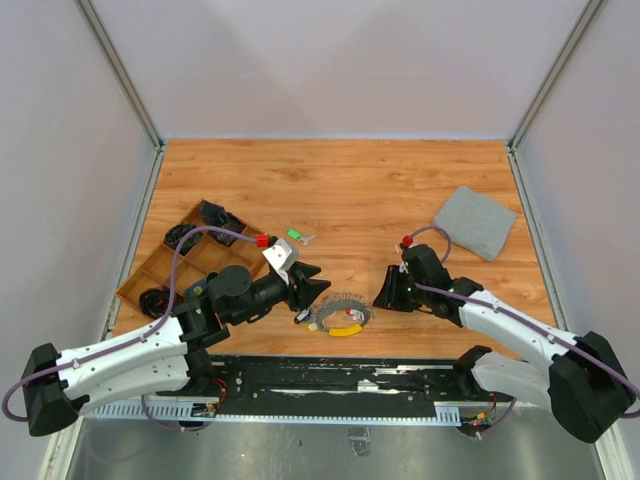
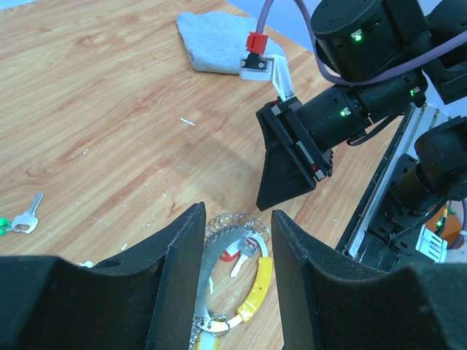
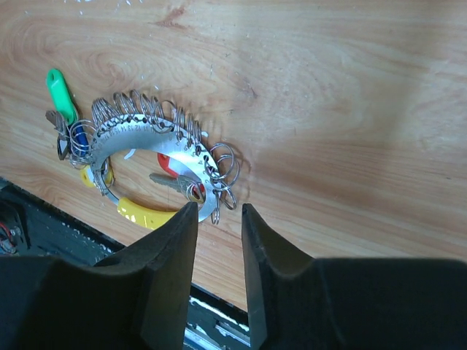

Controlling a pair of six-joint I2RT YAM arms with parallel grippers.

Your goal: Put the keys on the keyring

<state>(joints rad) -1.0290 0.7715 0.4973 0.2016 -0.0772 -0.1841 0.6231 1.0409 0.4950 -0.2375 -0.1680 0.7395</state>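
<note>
A rumpled grey square cloth [image 1: 474, 222] lies far right on the wooden table [image 1: 350, 180]. A brown compartmented tray [image 1: 215, 256] at left holds black items [image 1: 215, 213].

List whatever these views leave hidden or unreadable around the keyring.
- Left wrist view: the keyring is partly hidden behind the fingers of the left pincer and cut off by the bottom edge.
- Left wrist view: the loose key has its green head cut by the left edge.
- Top view: the hung keys are too small to count.
- Top view: dark items in the tray are too small to name.
</note>
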